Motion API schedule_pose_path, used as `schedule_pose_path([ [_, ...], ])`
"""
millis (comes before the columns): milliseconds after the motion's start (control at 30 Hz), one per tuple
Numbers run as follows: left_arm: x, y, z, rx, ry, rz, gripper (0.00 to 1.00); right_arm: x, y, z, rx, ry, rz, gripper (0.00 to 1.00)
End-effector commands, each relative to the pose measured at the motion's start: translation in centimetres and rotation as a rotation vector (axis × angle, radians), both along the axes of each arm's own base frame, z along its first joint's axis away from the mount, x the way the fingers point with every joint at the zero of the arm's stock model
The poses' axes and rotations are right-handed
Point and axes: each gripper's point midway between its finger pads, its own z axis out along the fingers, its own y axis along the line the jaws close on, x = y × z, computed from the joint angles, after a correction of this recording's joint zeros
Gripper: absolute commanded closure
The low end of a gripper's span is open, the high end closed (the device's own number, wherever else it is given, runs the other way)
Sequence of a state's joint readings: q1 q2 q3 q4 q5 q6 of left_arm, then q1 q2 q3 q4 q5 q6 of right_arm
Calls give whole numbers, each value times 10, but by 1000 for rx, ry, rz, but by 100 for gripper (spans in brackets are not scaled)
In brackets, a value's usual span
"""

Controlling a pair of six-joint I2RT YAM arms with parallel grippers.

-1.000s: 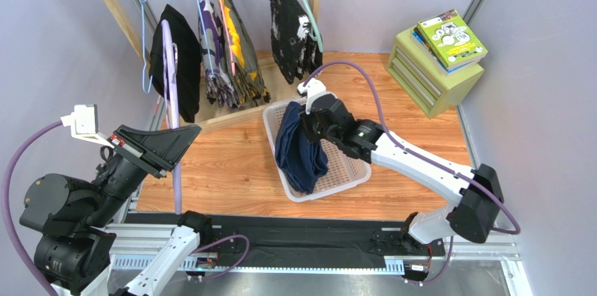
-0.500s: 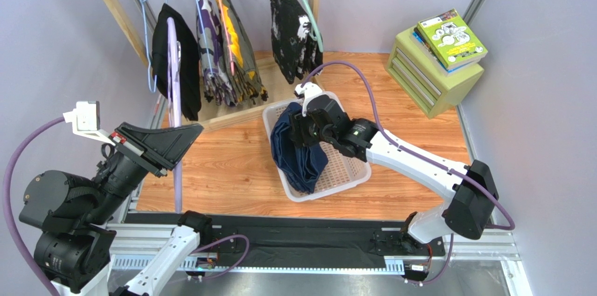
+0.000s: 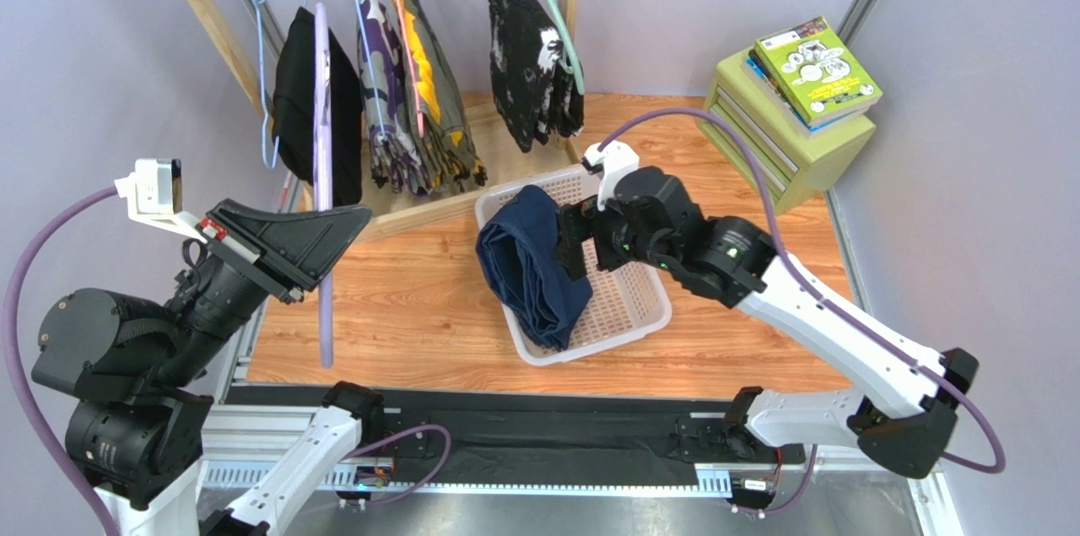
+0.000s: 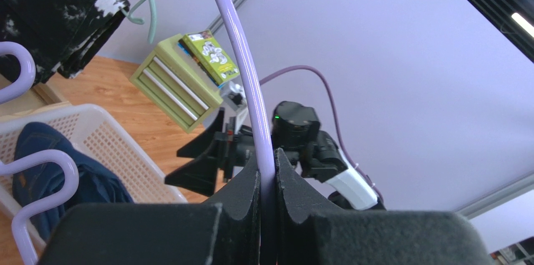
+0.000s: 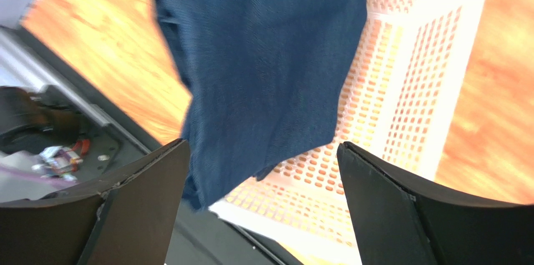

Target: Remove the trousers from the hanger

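Wooden tabletop (image 3: 418,308), lilac walls (image 3: 102,55): trousers (image 3: 533,264) slump in basket (image 3: 634,304) mid-table, seemingly clear of wide-apart right gripper (image 5: 262,146); left gripper (image 4: 266,171) pinches hanger (image 3: 321,182) by left edge.

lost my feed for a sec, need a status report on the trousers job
Left gripper jaws shut on the hanger, hanger bare. Right gripper jaws open, empty. Trousers off, lying in the basket. Nothing in the way.
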State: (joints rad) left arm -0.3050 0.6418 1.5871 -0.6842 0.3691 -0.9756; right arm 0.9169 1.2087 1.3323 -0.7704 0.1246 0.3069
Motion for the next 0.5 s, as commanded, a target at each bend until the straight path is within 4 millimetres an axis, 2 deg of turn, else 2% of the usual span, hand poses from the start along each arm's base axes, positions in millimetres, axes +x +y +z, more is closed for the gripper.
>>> schedule_pose_path([
  [0, 3, -3, 30, -38, -97, -13, 100, -33, 6, 62, 69, -96, 125, 6],
  [33, 7, -3, 31, -37, -97, -7, 100, -40, 16, 72, 91, -122, 162, 6],
  [67, 11, -1, 32, -34, -101, 17, 100, -60, 31, 85, 118, -148, 230, 6],
  [100, 15, 0, 32, -34, -97, 31, 100, -69, 40, 106, 162, -184, 261, 6],
  [133, 18, 2, 31, -33, -94, 44, 100, -75, 55, 119, 197, -214, 290, 6],
  [167, 23, 5, 31, -36, -90, 77, 100, -94, 68, 129, 220, -244, 354, 6],
  [200, 27, 7, 30, -34, -90, 97, 100, -101, 75, 149, 268, -275, 377, 6],
  [233, 29, 10, 29, -34, -88, 114, 100, -105, 90, 162, 313, -298, 389, 6],
  [267, 33, 14, 28, -39, -84, 147, 100, -118, 99, 170, 339, -314, 425, 6],
  [400, 38, 27, 24, -51, -77, 225, 100, -139, 135, 217, 524, -379, 493, 10],
  [467, 42, 34, 19, -55, -68, 271, 100, -149, 152, 224, 576, -372, 518, 12],
])
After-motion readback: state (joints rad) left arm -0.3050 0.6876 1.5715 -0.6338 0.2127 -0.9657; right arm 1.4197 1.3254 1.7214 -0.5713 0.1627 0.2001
